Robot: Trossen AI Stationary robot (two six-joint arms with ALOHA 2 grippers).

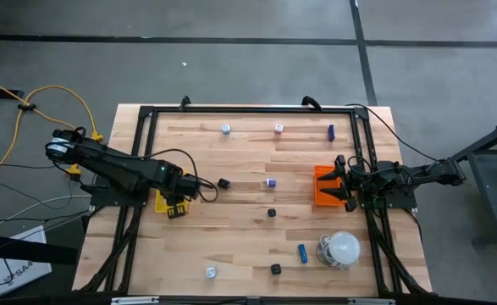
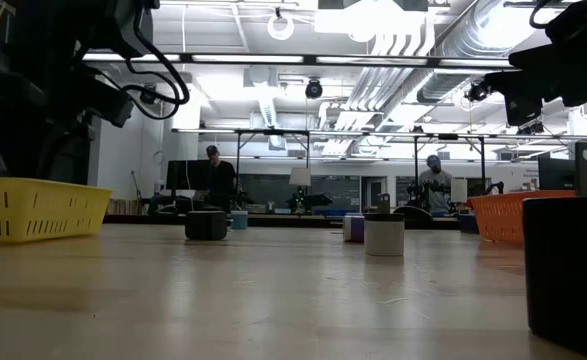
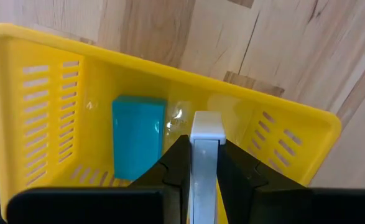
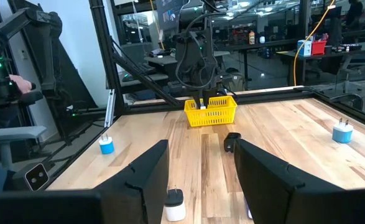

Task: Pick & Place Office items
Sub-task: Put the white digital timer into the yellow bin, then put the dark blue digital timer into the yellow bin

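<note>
My left gripper (image 3: pixel 204 163) hangs over the yellow tray (image 3: pixel 58 68) at the table's left, pointing down, shut on a narrow white piece (image 3: pixel 206 127). A blue block (image 3: pixel 137 143) lies flat on the tray's floor beside it. In the high view the left gripper (image 1: pixel 178 203) covers part of the yellow tray (image 1: pixel 162 203). My right gripper (image 4: pixel 201 186) waits level and open at the table's right by the orange tray (image 1: pixel 323 191). Small office items lie scattered on the wood: a black block (image 1: pixel 224 182), a purple bit (image 1: pixel 270 182), a blue stick (image 1: pixel 302 252). My left gripper pinches the narrow white piece between its two fingers (image 3: pixel 177 163), coming from above and pointing down. The piece's free end (image 3: pixel 206 123) sticks out past the fingertips, inside the yellow tray. I cannot tell whether that end touches the tray's floor.
A white dome with a coiled cable (image 1: pixel 343 247) sits near the right front. More small pieces lie along the far edge (image 1: pixel 278 129) and near the front edge (image 1: pixel 211 272). A black frame (image 1: pixel 231 110) runs around the table. People stand in the room beyond (image 2: pixel 213 175).
</note>
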